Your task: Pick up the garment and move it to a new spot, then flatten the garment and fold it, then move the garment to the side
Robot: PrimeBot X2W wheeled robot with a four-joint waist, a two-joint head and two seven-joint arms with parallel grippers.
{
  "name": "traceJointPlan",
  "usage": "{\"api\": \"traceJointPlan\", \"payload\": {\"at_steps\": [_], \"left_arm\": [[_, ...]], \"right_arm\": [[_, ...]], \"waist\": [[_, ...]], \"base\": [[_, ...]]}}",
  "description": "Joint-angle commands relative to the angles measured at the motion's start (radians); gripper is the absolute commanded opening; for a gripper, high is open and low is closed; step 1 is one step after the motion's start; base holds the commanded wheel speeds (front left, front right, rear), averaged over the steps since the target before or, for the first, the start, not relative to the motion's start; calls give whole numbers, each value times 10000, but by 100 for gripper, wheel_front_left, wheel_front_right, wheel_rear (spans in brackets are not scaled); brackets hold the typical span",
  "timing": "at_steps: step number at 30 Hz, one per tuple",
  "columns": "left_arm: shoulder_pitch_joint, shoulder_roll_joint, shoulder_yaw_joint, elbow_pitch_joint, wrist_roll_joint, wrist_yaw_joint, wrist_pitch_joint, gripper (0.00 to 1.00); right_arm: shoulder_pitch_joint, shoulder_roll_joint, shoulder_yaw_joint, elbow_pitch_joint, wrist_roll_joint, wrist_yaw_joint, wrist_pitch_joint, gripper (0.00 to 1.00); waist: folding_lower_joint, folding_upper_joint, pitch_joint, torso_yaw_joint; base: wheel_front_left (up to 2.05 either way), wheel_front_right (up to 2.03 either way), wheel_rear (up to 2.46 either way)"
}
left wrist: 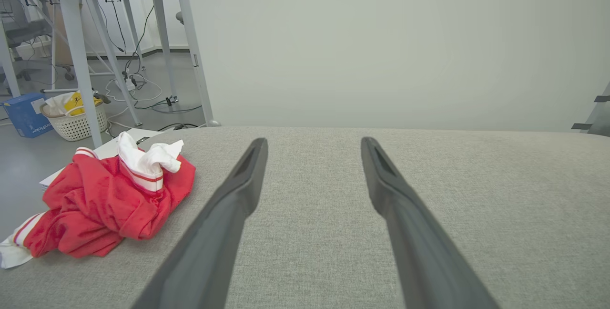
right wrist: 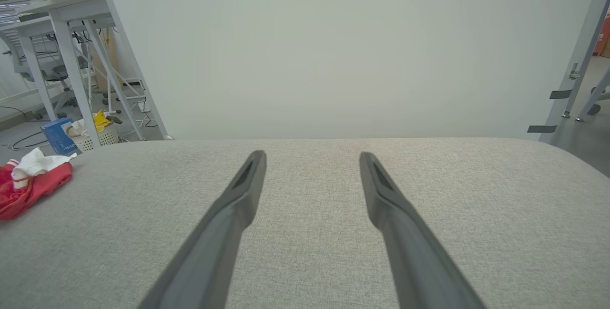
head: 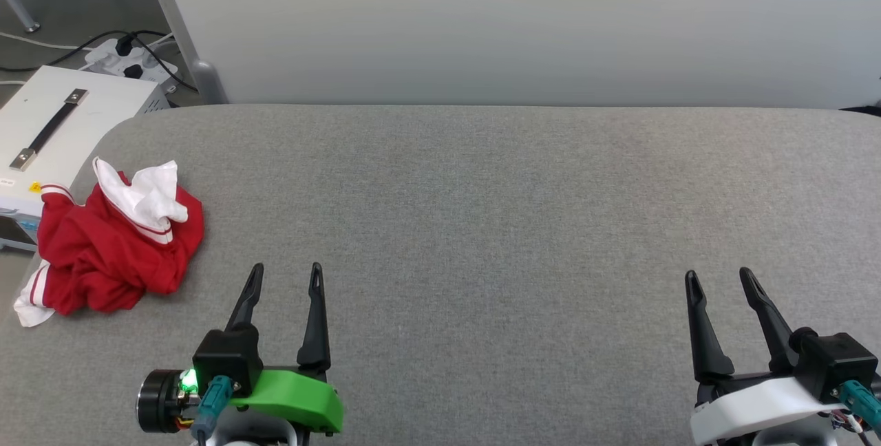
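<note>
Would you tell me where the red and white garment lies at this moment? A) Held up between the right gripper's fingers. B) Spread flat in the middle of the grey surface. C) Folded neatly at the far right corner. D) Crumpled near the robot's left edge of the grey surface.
D: the garment sits in a crumpled heap at the left edge of the grey surface, apart from the open left gripper.

Light: bright, even, diffuse.
Shadows: faint, soft-edged.
Focus: head view sharp; wrist view soft toward the left end effector [left wrist: 313, 140] base.
Distortion: tabletop [left wrist: 476, 180] far edge bows beyond it.
</note>
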Motion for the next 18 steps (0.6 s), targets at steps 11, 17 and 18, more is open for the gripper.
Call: {"api": "traceJointPlan", "payload": {"at_steps": [11, 17, 18], "left_arm": [[148, -42, -100, 32, -73, 157, -311, 100], [208, -44, -163, 75, -59, 267, -435, 100], [217, -44, -177, 85, -59, 280, -458, 100]], "right_arm": [[291, -14, 2, -152, 87, -6, -318, 100], [367, -14, -99, -159, 87, -6, -440, 100], [379, -14, -108, -161, 85, -6, -463, 100]], "waist": [[-1, 0, -67, -3], [-1, 0, -101, -15], [-1, 0, -103, -16]], "base": [[0, 0, 0], [0, 0, 0], [0, 0, 0]]}}
